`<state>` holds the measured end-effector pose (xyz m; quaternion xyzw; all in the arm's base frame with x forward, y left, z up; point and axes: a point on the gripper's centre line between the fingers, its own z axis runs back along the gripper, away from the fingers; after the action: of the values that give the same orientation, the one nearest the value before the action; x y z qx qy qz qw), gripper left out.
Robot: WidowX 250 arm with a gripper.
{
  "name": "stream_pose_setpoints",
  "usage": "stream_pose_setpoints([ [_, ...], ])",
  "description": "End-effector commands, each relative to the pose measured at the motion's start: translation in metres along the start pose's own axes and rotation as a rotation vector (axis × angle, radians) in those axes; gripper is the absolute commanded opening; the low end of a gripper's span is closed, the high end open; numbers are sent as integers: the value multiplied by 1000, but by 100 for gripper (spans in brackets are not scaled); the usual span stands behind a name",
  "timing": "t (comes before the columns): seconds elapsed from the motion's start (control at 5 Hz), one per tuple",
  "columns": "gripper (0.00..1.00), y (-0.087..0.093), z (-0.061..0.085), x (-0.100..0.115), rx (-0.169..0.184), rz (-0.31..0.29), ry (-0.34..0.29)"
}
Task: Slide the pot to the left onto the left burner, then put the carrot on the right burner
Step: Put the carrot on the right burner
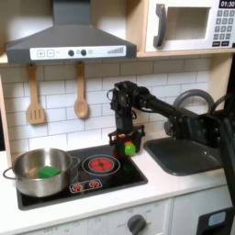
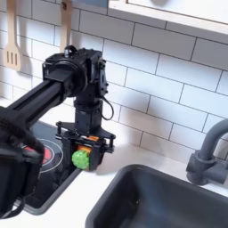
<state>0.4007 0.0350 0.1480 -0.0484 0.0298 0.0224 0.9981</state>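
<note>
One shiny pot point(image 1: 40, 171) on the first exterior view's left burner, holding a flat green piece point(image 1: 48, 171). Bare right burner point(image 1: 100, 164). Gripper point(image 1: 128, 145) above cooktop's rear corner, fingers clamped on carrot point(image 2: 81, 156); carrot's axis unclear.

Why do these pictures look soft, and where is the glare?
In the first exterior view everything is slightly blurred, and the pot shows bright highlights on its steel rim. In the second exterior view the glossy cooktop reflects light, and the near arm section at the second exterior view's left is out of focus.
</note>
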Motion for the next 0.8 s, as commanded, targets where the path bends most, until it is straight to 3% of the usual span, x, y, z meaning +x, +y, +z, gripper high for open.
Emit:
stream_pose_setpoints([
  [0.0,0,1,24,-2,-5,12,-62],
  [0.4,0,4,24,-10,6,-4,-49],
  [0.6,0,11,33,-21,2,-2,-65],
])
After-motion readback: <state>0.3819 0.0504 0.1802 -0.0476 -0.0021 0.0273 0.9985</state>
